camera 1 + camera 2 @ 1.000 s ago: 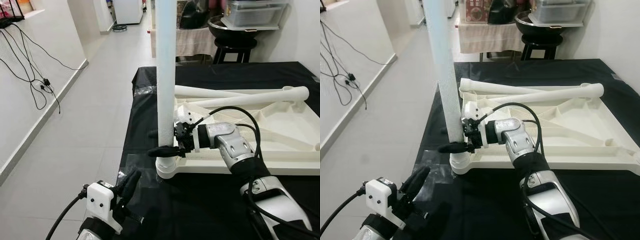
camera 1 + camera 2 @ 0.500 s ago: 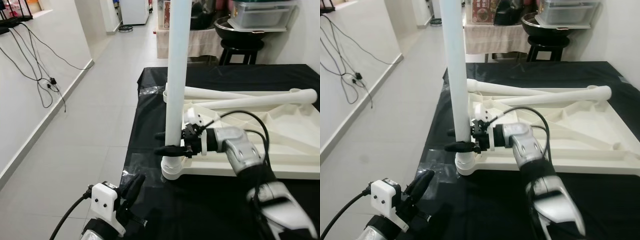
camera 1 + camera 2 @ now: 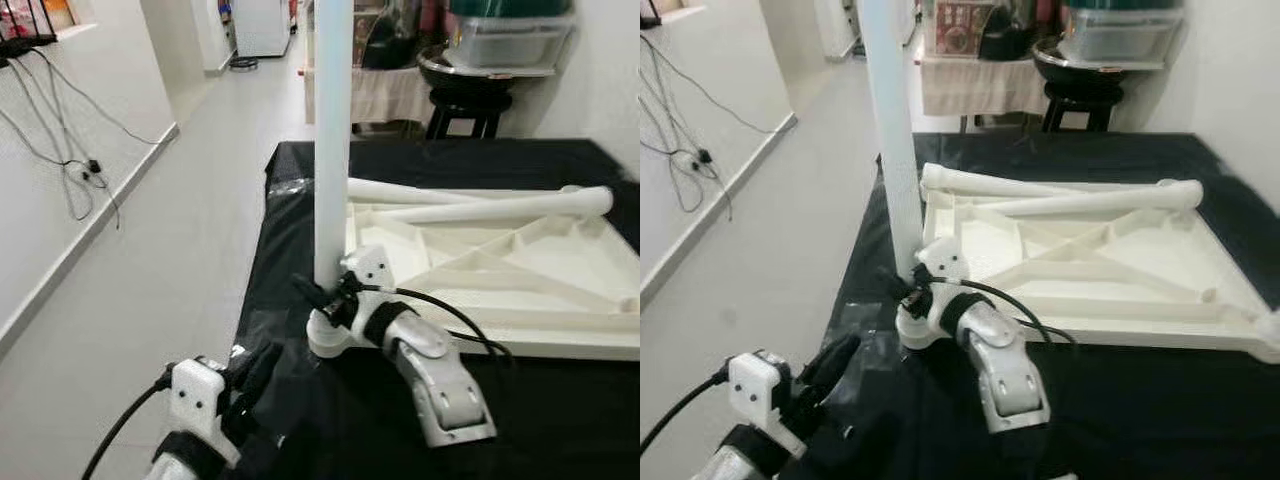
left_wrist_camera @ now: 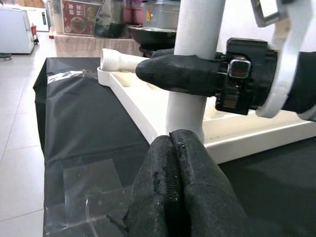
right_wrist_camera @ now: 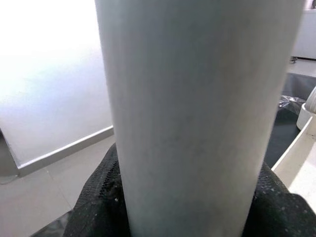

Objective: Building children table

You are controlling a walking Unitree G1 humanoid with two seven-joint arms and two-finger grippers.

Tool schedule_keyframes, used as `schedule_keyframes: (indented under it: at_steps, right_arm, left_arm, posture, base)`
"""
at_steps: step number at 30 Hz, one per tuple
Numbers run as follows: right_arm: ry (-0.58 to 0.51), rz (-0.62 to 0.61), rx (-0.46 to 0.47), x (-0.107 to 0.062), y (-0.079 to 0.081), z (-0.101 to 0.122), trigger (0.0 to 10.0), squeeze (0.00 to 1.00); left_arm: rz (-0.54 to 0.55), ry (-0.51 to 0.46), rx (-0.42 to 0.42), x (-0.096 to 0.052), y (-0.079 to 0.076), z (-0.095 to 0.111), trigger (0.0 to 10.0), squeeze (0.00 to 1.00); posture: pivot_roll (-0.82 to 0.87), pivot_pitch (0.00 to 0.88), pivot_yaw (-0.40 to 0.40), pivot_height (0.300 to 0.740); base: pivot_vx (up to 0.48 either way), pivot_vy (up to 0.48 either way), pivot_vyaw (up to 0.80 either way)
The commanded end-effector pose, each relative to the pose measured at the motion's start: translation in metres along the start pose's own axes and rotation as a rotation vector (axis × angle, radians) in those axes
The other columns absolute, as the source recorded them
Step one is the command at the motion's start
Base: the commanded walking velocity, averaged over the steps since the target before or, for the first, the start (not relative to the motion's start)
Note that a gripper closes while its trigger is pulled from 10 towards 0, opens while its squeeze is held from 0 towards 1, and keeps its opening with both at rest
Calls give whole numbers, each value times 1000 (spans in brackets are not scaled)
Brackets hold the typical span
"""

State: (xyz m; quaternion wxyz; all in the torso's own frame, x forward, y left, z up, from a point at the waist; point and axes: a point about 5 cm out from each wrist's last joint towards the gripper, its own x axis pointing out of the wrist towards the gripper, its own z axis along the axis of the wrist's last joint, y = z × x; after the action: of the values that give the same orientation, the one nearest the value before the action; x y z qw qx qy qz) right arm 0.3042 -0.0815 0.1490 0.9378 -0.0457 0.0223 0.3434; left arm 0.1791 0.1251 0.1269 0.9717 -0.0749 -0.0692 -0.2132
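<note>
Risk sits at frame centre: the right gripper has its fingers clamped round the upright table leg just above the corner socket of the upturned tabletop on the black worktop. A crooked push could jam it. The left gripper, fingers pressed together, idles lower left.

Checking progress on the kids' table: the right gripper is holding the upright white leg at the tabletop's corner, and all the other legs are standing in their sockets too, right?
Not quite. The right gripper does clamp the upright leg at the tabletop corner, but the left eye view shows two other legs lying flat across the upturned tabletop, not standing.
</note>
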Motion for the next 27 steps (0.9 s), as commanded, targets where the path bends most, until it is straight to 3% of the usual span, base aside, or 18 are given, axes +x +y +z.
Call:
schedule_keyframes:
  at_steps: [1, 2, 4, 6, 9, 10, 11, 13, 18, 23, 24, 25, 27]
  right_arm:
    - [191, -87, 61, -12, -11, -42, 0, 0]
    - [171, -45, 71, -11, -6, -35, 10000, 1000]
    - [127, 14, 117, -7, -3, -25, 10000, 1000]
    - [-15, 194, 165, 4, 2, 5, 10000, 1000]
    - [-69, 365, 148, 8, 5, 26, 10000, 1000]
    - [-64, 493, 85, 8, 3, 32, 10000, 0]
    - [-64, 493, 85, 8, 3, 32, 10000, 0]
    - [-27, 701, 3, 6, -3, 36, 10000, 0]
    - [45, 886, -35, 8, -17, 34, 10000, 0]
    - [60, 898, -25, 12, -21, 33, 10000, 0]
    - [74, 890, -5, 18, -26, 33, 824, 0]
    - [71, 882, 2, 18, -29, 33, 0, 0]
    - [68, 878, 4, 18, -30, 33, 0, 0]
  left_arm:
    - [3, 32, -2, -2, 1, -4, 10000, 0]
    - [7, 31, 0, -2, 2, -4, 10000, 0]
    - [9, 30, 0, -1, 2, -4, 10000, 0]
    - [9, 30, 0, 1, 3, -4, 10000, 0]
    - [8, 31, 0, 2, 4, -4, 10000, 0]
    - [8, 31, 1, 3, 4, -5, 10000, 0]
    - [8, 31, 1, 3, 4, -5, 10000, 0]
    - [7, 31, 2, 4, 4, -5, 10000, 0]
    - [7, 30, 4, 6, 5, -6, 10000, 0]
    - [7, 30, 4, 7, 5, -6, 10000, 0]
    - [8, 30, 5, 7, 5, -6, 10000, 0]
    - [7, 30, 5, 7, 4, -6, 10000, 0]
    - [7, 30, 5, 8, 4, -6, 10000, 0]
  posture:
    - [-7, 86, 12, 740]
    - [-9, 85, 12, 740]
    - [-12, 83, 16, 740]
    - [-11, 79, 18, 740]
    - [-9, 74, 19, 740]
    - [-4, 66, 19, 740]
    - [-4, 66, 19, 740]
    - [1, 62, 16, 740]
    - [9, 55, 13, 740]
    - [14, 53, 10, 740]
    - [16, 53, 10, 740]
    - [15, 55, 10, 740]
    - [15, 55, 10, 740]
  base:
    - [0, 0, 0]
    - [0, 0, 0]
    - [0, 0, 0]
    - [0, 0, 0]
    - [0, 0, 0]
    - [0, 0, 0]
    - [0, 0, 0]
    - [0, 0, 0]
    - [0, 0, 0]
    - [0, 0, 0]
    - [0, 0, 0]
    - [0, 0, 0]
    - [0, 0, 0]
